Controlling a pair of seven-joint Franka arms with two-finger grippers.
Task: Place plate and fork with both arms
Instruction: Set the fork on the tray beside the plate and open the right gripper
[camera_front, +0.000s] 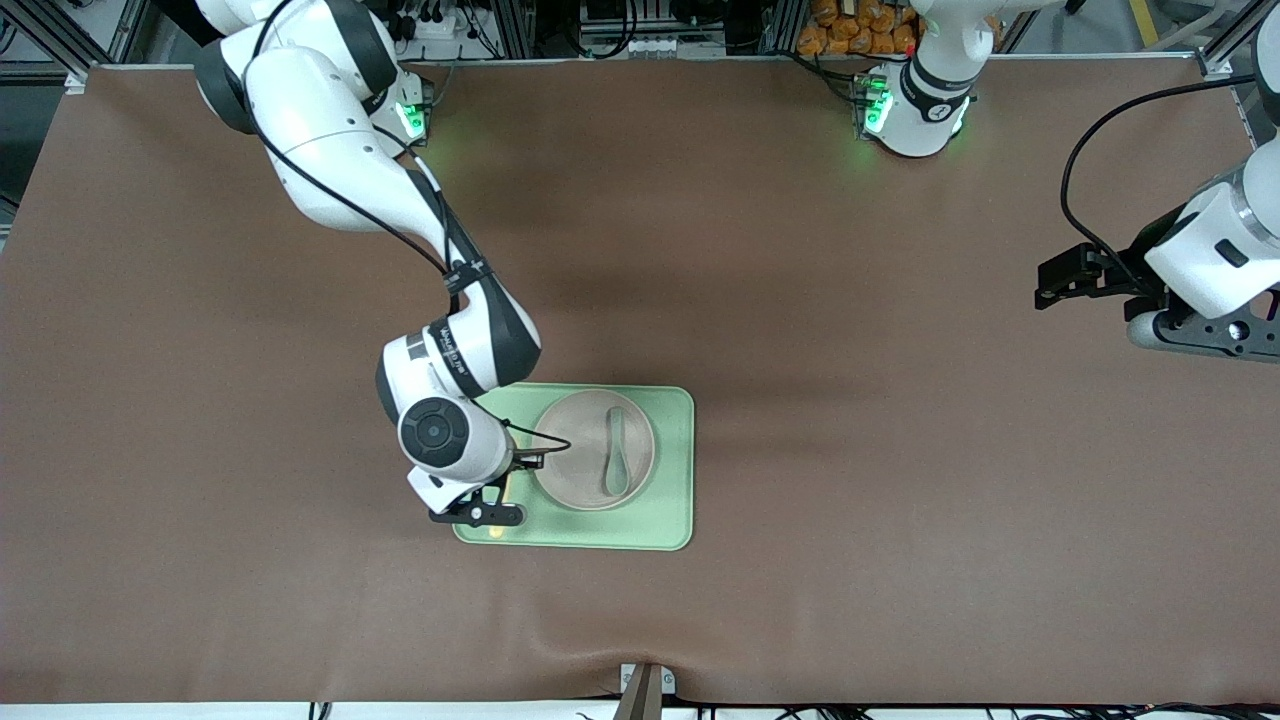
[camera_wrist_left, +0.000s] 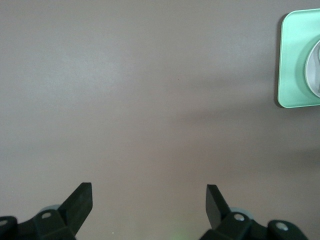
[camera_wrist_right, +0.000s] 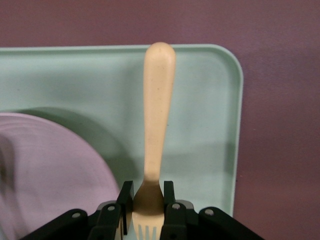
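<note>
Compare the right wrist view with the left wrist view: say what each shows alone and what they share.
Only the right wrist view shows the yellow fork, clamped near its tines by the right end effector and hanging over the tray beside the plate.

Only the left wrist view shows the left end effector, open and empty over bare brown table, where that arm waits.

Both show the light-green tray and an edge of the pale plate lying on it.
</note>
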